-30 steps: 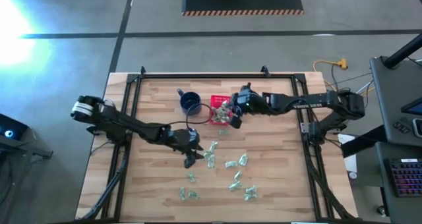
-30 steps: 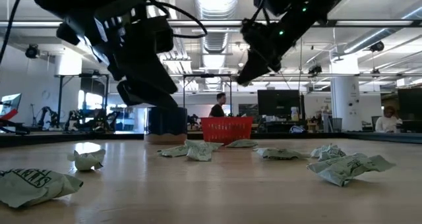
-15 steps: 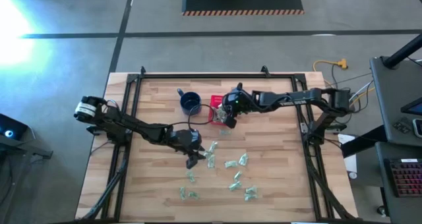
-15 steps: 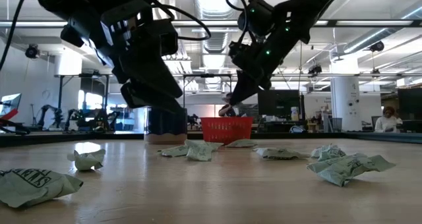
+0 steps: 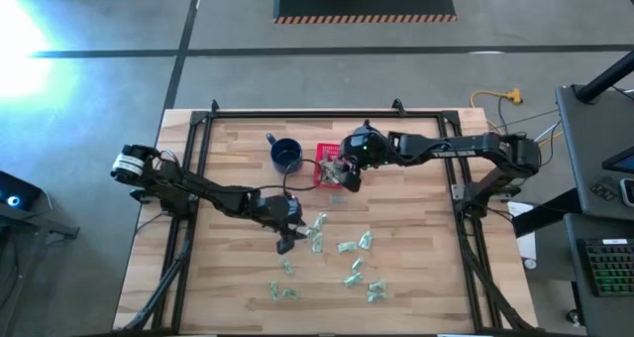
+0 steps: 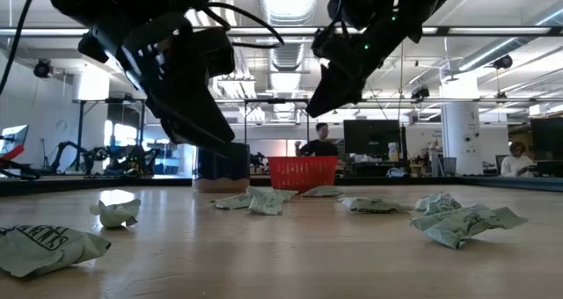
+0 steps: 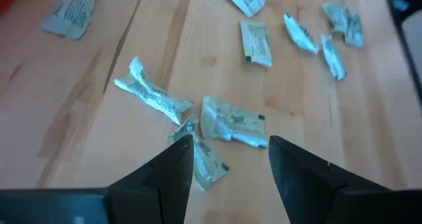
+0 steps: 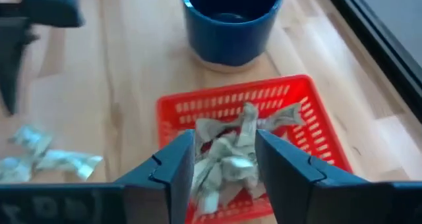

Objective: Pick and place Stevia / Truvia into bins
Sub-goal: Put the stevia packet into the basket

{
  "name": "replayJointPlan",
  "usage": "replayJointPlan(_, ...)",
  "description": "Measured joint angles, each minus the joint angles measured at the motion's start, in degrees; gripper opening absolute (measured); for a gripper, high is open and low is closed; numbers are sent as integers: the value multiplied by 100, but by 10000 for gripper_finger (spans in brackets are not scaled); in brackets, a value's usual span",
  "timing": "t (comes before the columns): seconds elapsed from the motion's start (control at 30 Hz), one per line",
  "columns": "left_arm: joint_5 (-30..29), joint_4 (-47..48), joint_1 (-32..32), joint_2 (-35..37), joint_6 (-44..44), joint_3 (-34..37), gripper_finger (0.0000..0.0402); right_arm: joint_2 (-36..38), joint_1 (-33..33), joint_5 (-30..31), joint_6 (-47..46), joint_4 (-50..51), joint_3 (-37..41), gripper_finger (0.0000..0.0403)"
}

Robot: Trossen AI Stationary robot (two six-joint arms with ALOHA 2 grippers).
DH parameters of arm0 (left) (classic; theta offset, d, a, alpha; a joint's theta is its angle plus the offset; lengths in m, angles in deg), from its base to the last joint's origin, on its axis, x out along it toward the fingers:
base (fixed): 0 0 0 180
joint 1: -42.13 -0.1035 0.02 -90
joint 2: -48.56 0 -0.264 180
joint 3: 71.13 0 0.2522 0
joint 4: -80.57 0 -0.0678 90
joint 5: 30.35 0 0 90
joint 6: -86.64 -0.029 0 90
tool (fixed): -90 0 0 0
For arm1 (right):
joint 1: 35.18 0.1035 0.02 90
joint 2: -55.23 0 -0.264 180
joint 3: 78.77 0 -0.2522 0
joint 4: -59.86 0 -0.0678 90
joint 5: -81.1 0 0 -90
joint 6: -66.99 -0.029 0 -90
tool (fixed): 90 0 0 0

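Hovering: left gripper point(image 7: 227, 159) open over crumpled sachets point(image 7: 232, 123), near table's middle. Light, limp paper; pinch mid-body. Right gripper point(image 8: 224, 159) open above red basket point(image 8: 198, 104), twelve o'clock.

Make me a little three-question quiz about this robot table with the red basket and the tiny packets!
1. True or false: the red basket already has sachets in it.
2. Which pincer hangs over the basket: A) the left pincer, B) the right pincer?
3. Fill in: the round thing beside the basket is a blue ____.

Key:
1. True, a crumpled pile lies inside.
2. B. Its fingers stand apart above the pile; the left one, also open, is over loose sachets on the table.
3. mug
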Motion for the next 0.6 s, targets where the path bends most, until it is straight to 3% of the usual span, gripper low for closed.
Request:
replayJointPlan(0.33, -394, -14, -7, -41, -1318, -14, 180, 980, 292, 9, 147, 1235, 143, 149)
replayJointPlan(0.6, -221, -60, -4, -656, -1698, -139, 180, 1899, 588, 38, 88, 1687, 396, 132)
